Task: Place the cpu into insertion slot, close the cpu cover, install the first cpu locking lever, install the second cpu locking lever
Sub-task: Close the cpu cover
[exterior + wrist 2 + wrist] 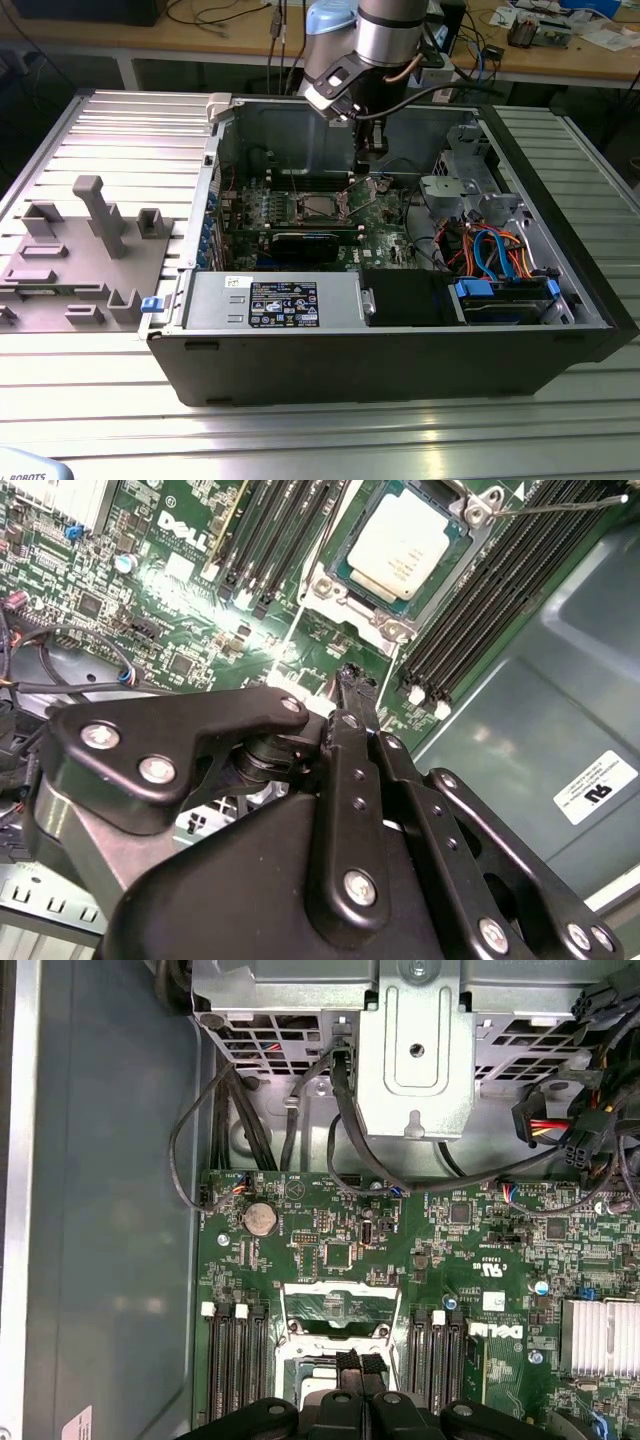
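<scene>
**A:** What is made out in the exterior view?

**B:** An open computer case (400,345) is seen lying on the ribbed metal worktop (300,435). The cpu (318,207) shows as a small pale grey square. It is laid flat in the insertion slot (300,212) on the green board. The hand (372,150) is hung above the board, higher than the cpu and toward the exterior view's right of it. No contact between them is seen.

**A:** And in the second wrist view?

**B:** The cpu (405,542) is shown as a flat square with its dull silver top turned upward. It is seated in the insertion slot (352,608), whose silvery rim is seen around it. No long axis can be given for a square. Its sides are aligned with the black memory slots (470,610) set on either side. A thin metal lever (560,500) is seen running out from one corner of the socket. The hand (352,678) is held short of the slot and apart from the cpu.

**A:** What is added by the first wrist view?

**B:** The black fingertips (348,1368) are seen pressed side by side with nothing between them, so the hand (360,1364) is taken as closed and empty. Just beyond them the cpu cover (340,1288) is seen as a thin silvery frame. Green board is visible through its square cut-out, so it is taken as swung open rather than laid over the chip.
</scene>
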You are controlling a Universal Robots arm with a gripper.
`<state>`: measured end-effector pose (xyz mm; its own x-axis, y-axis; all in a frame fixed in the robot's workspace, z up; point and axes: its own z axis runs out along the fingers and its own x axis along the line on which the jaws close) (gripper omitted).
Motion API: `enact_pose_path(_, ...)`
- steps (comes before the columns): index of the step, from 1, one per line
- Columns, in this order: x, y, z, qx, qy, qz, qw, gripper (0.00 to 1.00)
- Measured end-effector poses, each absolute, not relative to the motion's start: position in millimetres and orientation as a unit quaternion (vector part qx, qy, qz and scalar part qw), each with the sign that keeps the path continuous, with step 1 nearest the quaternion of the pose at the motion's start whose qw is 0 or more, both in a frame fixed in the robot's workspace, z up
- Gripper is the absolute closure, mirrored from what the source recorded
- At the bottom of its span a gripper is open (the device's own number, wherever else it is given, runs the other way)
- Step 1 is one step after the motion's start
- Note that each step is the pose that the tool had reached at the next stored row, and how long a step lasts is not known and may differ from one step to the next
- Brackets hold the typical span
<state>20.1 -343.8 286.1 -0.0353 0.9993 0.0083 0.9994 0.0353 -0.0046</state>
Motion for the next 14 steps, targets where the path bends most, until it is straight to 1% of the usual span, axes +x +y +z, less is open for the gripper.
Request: enact_pose_path(14, 26.9, -343.8, 286.1, -0.695, -0.719, -0.001, 0.005, 0.89)
